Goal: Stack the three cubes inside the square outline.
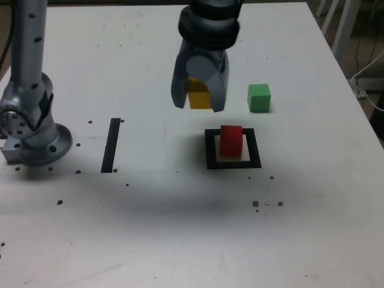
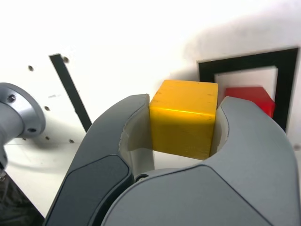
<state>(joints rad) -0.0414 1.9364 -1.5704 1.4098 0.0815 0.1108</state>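
Pincer (image 1: 200, 99) clamped on yellow cube (image 1: 198, 95), held between both jaws above desk (image 1: 180, 228). Red cube (image 1: 231, 140) seated inside square outline (image 1: 233, 162). Held yellow cube up and toward the exterior view's left of the outline, not over it. Green cube (image 1: 259, 97) on desk beyond the outline, toward the exterior view's right. Black strip (image 1: 111, 144) well apart from the outline, at the exterior view's left.

The white table (image 1: 180, 234) is seen from above and in front by the exterior view, while the gripper (image 2: 183, 127) is looked past closely by the wrist view, the black square outline (image 1: 233, 148) being shared.
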